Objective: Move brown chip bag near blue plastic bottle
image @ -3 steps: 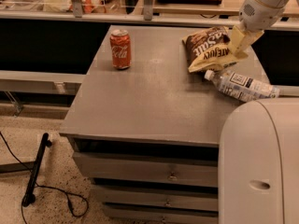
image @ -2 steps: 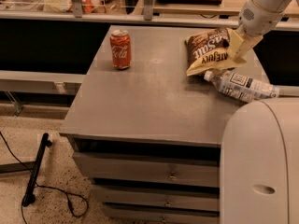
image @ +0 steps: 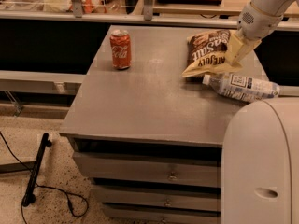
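Note:
The brown chip bag lies on the grey table top at the back right, with its yellow band toward the front. The blue plastic bottle lies on its side just in front and right of the bag, its white cap touching the bag's yellow end. My gripper comes down from the upper right on the white arm and sits against the bag's right edge, above the bottle.
A red soda can stands upright at the back left of the table. Drawers are under the top. A large white rounded body fills the lower right. A rail and clutter run behind the table. A black cable lies on the floor at the left.
The arm has shifted slightly. The bag, bottle and can stay about where they were.

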Motion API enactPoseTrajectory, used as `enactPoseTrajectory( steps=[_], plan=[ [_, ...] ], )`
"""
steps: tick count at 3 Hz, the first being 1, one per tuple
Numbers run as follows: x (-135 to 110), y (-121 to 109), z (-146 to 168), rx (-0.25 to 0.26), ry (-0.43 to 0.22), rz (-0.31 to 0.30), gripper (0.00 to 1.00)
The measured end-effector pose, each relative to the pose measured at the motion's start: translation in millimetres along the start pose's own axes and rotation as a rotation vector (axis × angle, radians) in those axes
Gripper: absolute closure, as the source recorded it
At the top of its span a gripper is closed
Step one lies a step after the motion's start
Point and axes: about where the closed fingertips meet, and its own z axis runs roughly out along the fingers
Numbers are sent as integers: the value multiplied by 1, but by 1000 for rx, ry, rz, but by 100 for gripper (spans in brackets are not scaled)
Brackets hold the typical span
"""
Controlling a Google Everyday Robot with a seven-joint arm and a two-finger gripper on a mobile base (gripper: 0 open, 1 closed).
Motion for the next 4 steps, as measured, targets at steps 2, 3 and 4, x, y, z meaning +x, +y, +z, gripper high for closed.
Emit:
enactPoseTrajectory(
  steps=[2, 3, 4],
  plan=[
    [12, -10, -34, -9, -115, -9, 0],
    [20, -13, -52, -69, -228, -44, 0],
    [30, -20, -75, -126, -377, -71, 0]
  ],
)
